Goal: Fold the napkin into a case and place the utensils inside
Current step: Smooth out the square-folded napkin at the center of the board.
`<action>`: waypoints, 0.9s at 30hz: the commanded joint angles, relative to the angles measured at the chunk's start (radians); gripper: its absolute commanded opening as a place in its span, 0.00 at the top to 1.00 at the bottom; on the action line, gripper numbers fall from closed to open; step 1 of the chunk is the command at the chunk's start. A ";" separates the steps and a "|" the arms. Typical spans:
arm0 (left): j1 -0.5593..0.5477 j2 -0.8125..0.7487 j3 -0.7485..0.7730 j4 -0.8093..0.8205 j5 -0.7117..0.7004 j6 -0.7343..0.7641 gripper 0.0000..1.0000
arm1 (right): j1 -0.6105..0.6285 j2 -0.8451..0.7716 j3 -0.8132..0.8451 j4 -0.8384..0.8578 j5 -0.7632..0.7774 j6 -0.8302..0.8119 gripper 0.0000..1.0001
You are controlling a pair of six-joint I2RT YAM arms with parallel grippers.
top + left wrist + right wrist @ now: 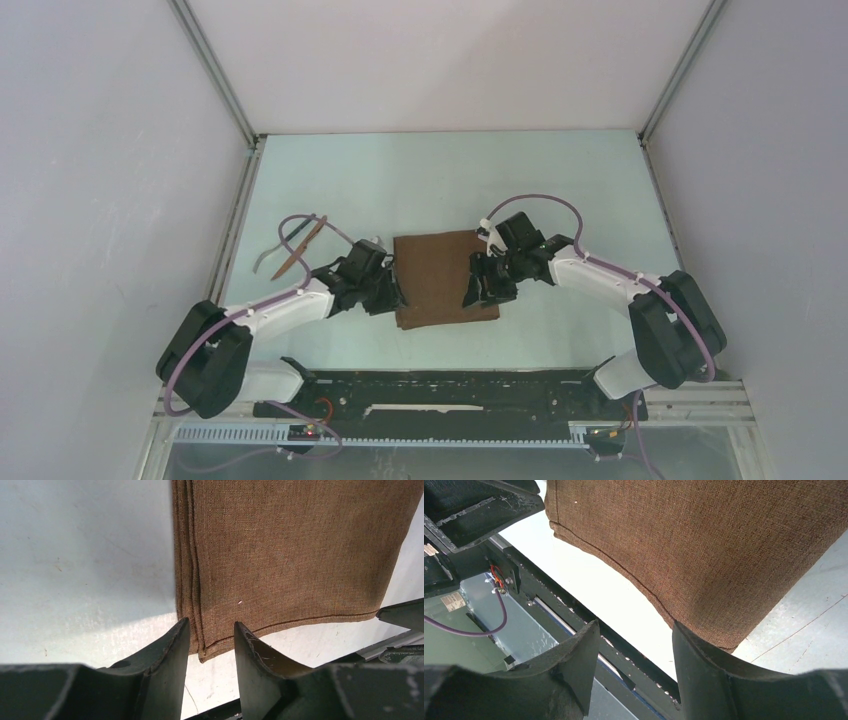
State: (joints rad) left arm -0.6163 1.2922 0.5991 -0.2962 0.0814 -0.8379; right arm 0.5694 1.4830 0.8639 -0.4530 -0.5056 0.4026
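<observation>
- Napkin [445, 280]: lies at the centre of the top view on the pale surface [560, 190], folded into a flat brown rectangle. The left wrist view shows several stacked hems along its left edge [186, 555].
- Left gripper [388, 292]: sits at the napkin's left edge, near the lower corner. In its own view the gripper [210, 647] is spread, and its two fingers [167, 670] stand either side of the napkin's lower left corner. Nothing is clamped, and contact with the cloth cannot be confirmed.
- Right gripper [483, 290]: sits at the napkin's right edge, over the cloth. In its own view the gripper [636, 652] is spread. The napkin [714, 545] fills the upper right of the frame, with its corner just above the right-hand finger [704, 675]. The gap between the fingers shows only the surface and the dark rail [574, 610].
- Utensils: the fork [270, 252] and the reddish-brown knife [298, 250] lie together on the surface at the left of the top view, well apart from the napkin and outside it.
</observation>
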 commanded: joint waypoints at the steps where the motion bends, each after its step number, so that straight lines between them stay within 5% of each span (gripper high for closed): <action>1: -0.006 0.010 -0.005 0.042 -0.008 -0.013 0.57 | -0.004 -0.029 -0.005 0.024 -0.004 -0.010 0.37; 27: -0.031 0.077 -0.022 0.120 0.025 -0.039 0.63 | -0.005 -0.018 -0.008 0.032 -0.012 -0.009 0.38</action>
State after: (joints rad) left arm -0.6338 1.3499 0.5831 -0.2153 0.0917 -0.8597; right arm 0.5694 1.4830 0.8619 -0.4442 -0.5068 0.4026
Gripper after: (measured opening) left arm 0.384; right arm 0.617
